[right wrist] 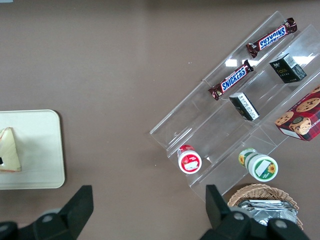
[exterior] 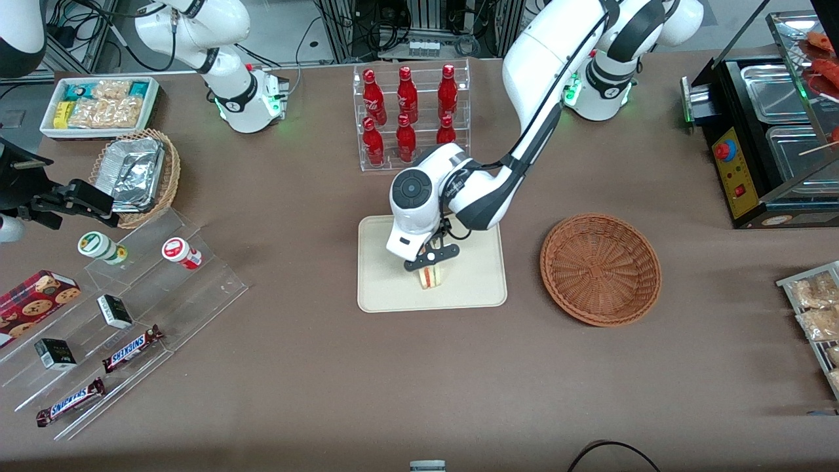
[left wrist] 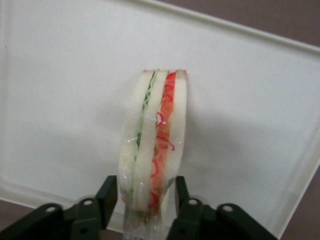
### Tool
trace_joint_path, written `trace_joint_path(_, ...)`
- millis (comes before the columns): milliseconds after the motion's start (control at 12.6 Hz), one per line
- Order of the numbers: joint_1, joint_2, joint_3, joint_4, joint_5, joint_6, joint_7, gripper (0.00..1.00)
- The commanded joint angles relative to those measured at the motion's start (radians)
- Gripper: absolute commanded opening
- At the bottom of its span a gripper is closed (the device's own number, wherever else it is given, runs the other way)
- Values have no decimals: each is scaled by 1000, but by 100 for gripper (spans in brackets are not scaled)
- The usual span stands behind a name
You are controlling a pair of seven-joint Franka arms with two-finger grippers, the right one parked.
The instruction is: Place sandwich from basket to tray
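The gripper [exterior: 430, 261] is low over the tray [exterior: 387, 288], its 2 fingers [left wrist: 109, 196] pinching the sandwich [exterior: 430, 276] by its bread faces, filling edge toward the wrist camera. The sandwich stands upright at the tray's middle, seemingly touching or just above the surface. The basket [exterior: 600, 269] sits empty beside the tray, toward the working arm's end of the tabletop. To finish well, the wedge should rest fully on the tray before the fingers spread, then the arm should lift straight up so the wrapped wedge does not tip.
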Motion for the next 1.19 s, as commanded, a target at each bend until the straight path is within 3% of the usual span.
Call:
trace_joint_path(0, -5, -75, 12, 10, 30, -95, 17, 100)
trace_joint_path(476, 35, -192, 13, 6, 77, -250, 16, 100)
trace_joint_path(635, 104, -236, 13, -1, 76, -316, 28, 100)
trace_joint_path(1111, 292, -350, 10, -96, 24, -346, 336, 100)
